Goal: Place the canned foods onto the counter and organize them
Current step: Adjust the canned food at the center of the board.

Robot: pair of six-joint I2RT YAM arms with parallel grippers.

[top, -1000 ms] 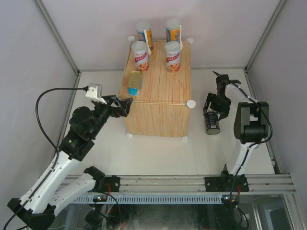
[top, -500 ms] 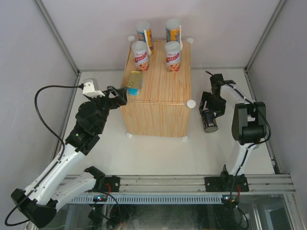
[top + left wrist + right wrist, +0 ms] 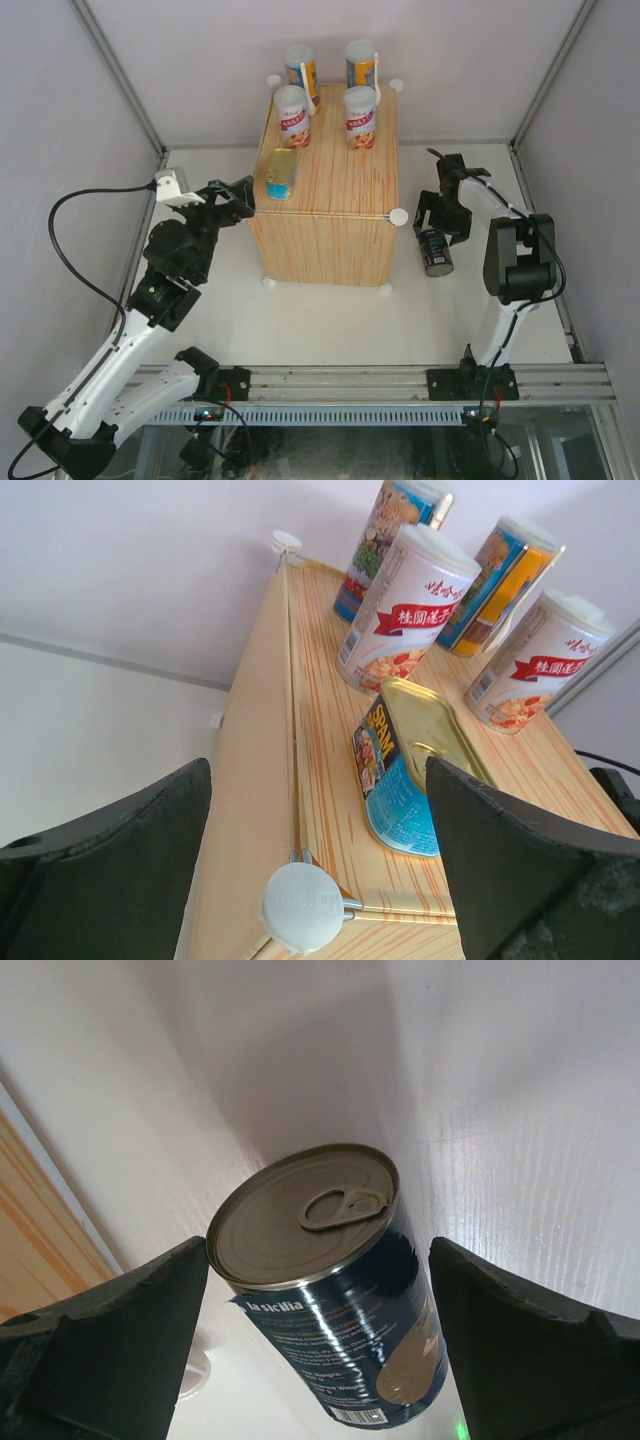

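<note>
The counter is a light wood-grain box with white knobs. On its top stand two tall blue-orange cylinders, two short white-red cans and a flat gold-blue tin. The dark can sits on the white table, right of the counter. My right gripper is open around its top, with a gap showing on each side. My left gripper hangs open and empty at the counter's near left corner, facing the tin.
A white knob juts out at the counter corner just under my left fingers. Another knob sticks out near the dark can. White walls close in the table on three sides, and a metal rail runs along the near edge.
My right jaws have widened off the dark can, which moved slightly left with them before. My left gripper has swung left and back along the counter's corner.
</note>
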